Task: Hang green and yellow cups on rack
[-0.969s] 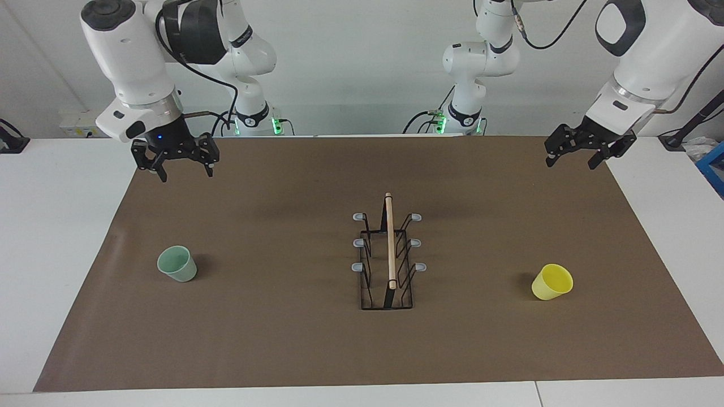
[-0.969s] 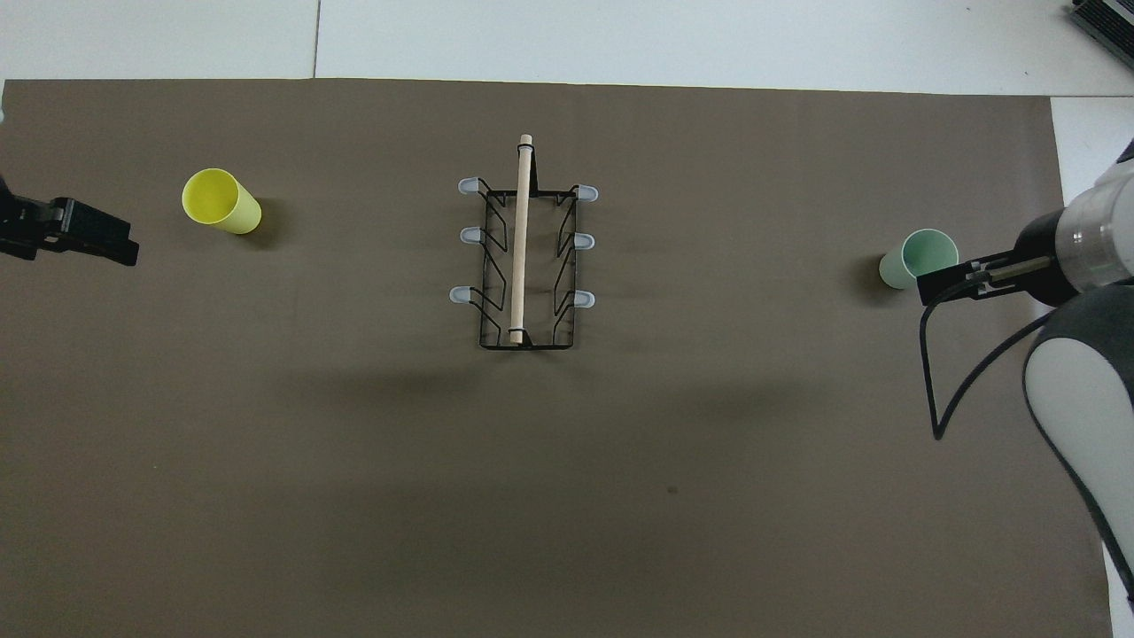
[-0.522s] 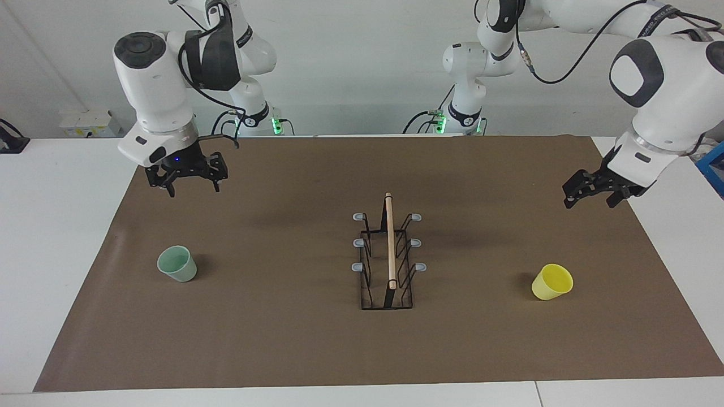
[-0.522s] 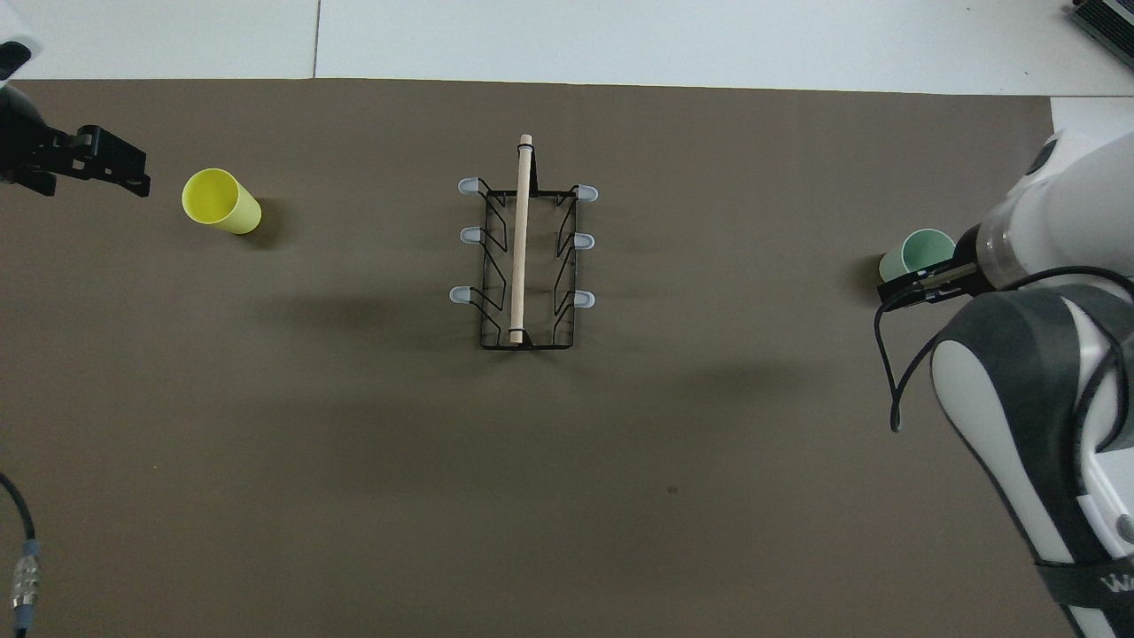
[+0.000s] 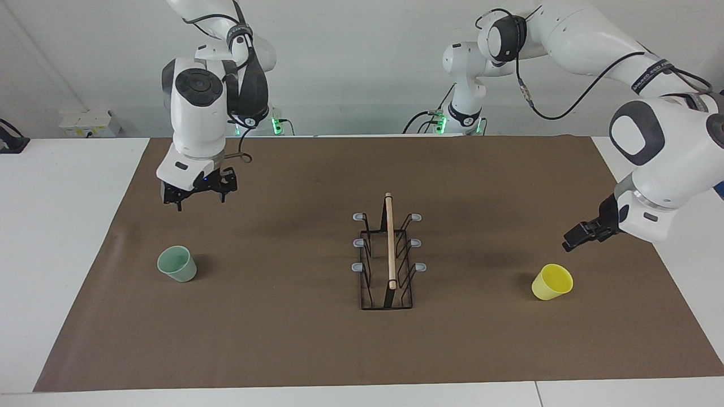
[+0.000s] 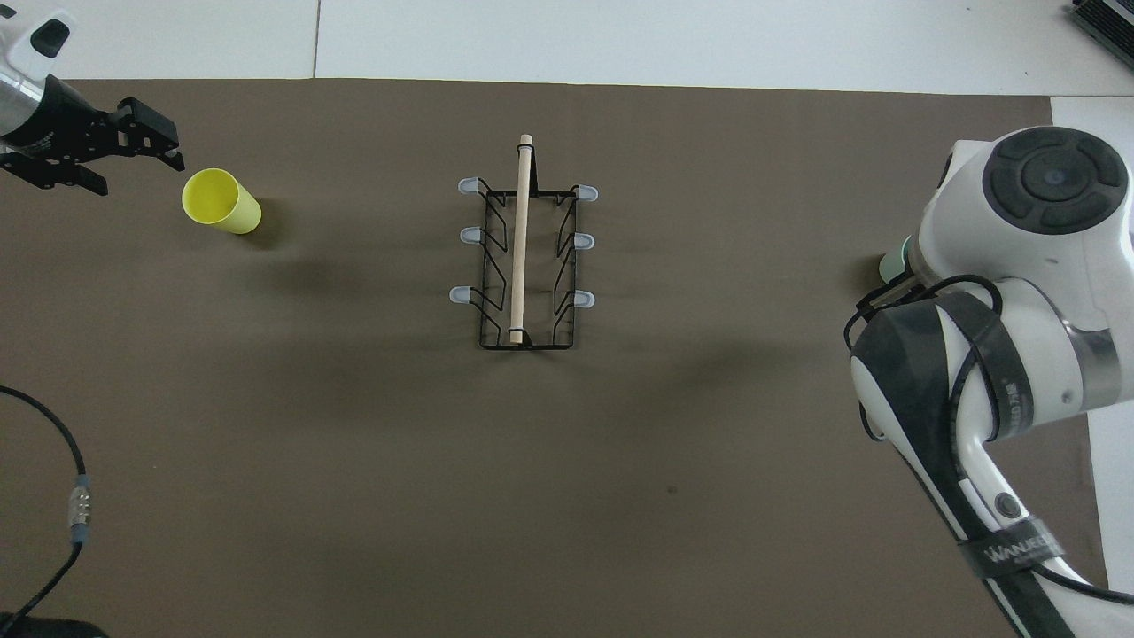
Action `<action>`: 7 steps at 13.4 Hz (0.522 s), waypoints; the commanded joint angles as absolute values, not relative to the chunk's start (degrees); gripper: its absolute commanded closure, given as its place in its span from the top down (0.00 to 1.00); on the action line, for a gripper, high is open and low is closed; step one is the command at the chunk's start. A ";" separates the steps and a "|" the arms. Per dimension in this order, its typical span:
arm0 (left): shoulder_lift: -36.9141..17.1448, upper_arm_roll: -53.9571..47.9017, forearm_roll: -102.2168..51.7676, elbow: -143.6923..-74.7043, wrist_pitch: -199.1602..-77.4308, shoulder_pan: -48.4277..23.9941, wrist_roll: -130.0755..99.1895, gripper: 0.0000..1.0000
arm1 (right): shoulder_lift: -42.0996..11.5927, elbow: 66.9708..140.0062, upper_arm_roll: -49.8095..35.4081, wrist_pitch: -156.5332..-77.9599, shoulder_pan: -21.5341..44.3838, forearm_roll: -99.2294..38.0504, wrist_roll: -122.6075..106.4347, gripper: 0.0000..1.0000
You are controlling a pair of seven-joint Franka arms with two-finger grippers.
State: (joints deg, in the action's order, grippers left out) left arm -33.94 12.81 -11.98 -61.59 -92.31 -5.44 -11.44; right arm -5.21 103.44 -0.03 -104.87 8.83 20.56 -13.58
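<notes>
Covering most of the white table (image 5: 68,237) is a brown mat (image 5: 283,339), with a plain pale wall rising at the robots' end. At the mat's middle stands the rack (image 5: 387,265), its wooden dowel running along the top, grey-tipped prongs out to both sides, nothing hung on it. Toward the right arm's end sits the green cup (image 5: 177,264), upright; toward the left arm's end the yellow cup (image 5: 552,281) stands upright. From the facing side both cups show whole, but from overhead the right arm's bulk hides all but a sliver of the green one. Above the mat near the green cup hangs the right gripper (image 5: 199,198), fingers spread and empty. Close above the yellow cup hovers the left gripper (image 6: 133,164), jaws parted, touching nothing.
</notes>
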 commanded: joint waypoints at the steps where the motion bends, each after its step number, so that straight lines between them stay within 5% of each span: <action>1: -38.75 14.85 -14.67 -58.19 -93.51 -5.54 -21.67 0.96 | -4.66 104.32 -0.09 -105.12 8.53 22.32 -17.40 1.00; 7: -42.89 17.92 -29.75 -58.97 -99.93 -1.85 -52.70 0.96 | -4.57 104.50 -0.17 -103.18 8.62 22.68 -18.81 1.00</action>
State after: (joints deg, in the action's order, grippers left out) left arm -41.32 16.68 -23.96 -61.09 -99.14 -3.35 -45.49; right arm -5.21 103.66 -0.03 -103.59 8.87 22.13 -17.58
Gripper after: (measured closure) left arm 0.035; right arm 0.000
